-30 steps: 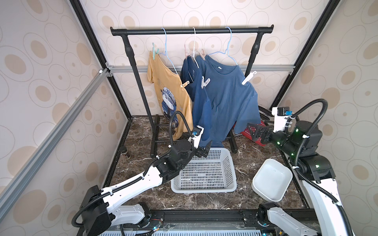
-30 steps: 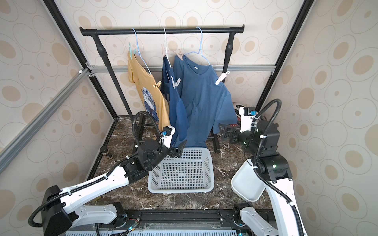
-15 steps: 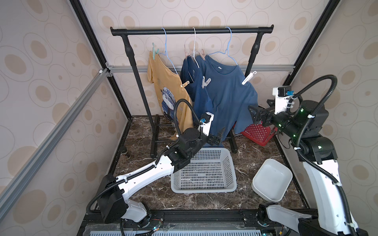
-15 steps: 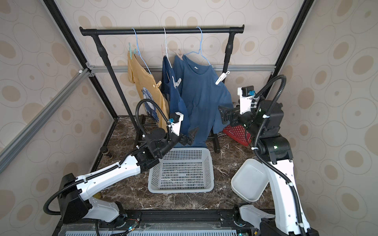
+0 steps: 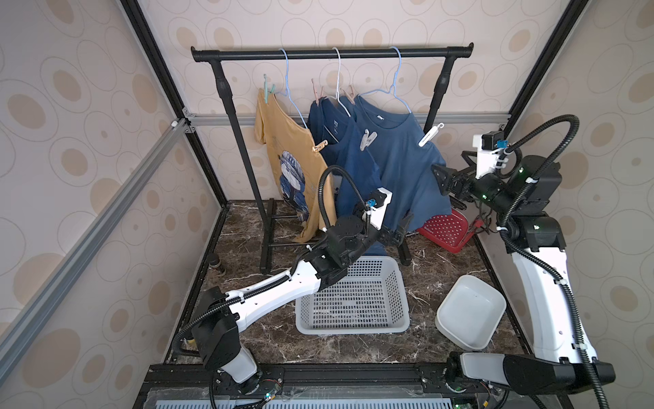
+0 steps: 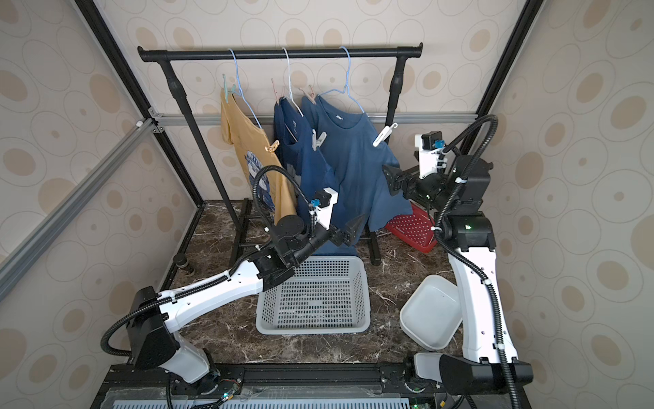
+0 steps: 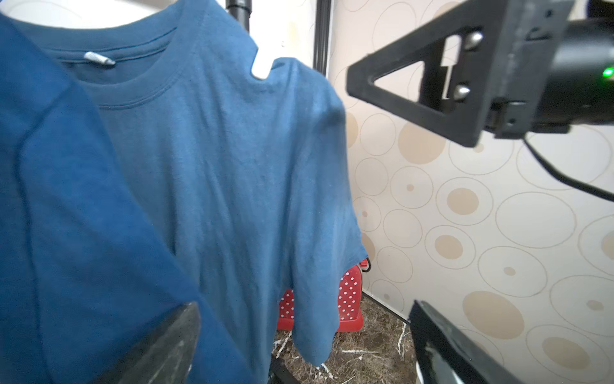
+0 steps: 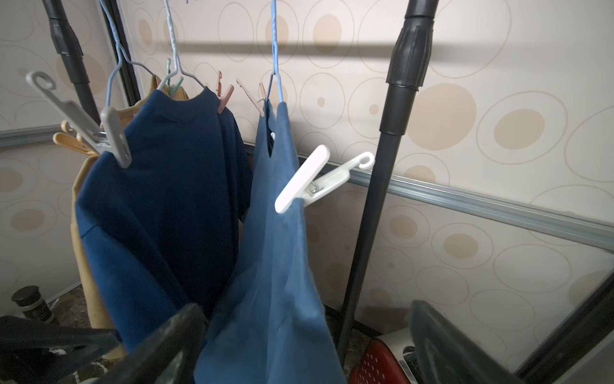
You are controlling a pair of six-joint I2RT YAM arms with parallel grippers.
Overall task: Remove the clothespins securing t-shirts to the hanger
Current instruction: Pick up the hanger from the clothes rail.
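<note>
Hanging on the rail (image 5: pixel 332 54), the yellow shirt (image 5: pixel 290 148) carries a teal pin (image 5: pixel 269 90) and a yellow pin (image 5: pixel 320 146), the navy shirt (image 5: pixel 339 155) a pink pin (image 5: pixel 317 96) and a grey pin (image 5: pixel 367 138), the blue shirt (image 5: pixel 400 166) a second pink pin (image 5: pixel 349 94) and a white pin (image 5: pixel 430 134). The left gripper (image 5: pixel 401 230), wide open and empty, sits low near the hems. The right gripper (image 5: pixel 448 191), also wide open and empty, faces the white pin, apart from it.

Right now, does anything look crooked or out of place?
Yes. The white tub sits turned at an angle, and the red basket behind the blue shirt leans at a slant too.
</note>
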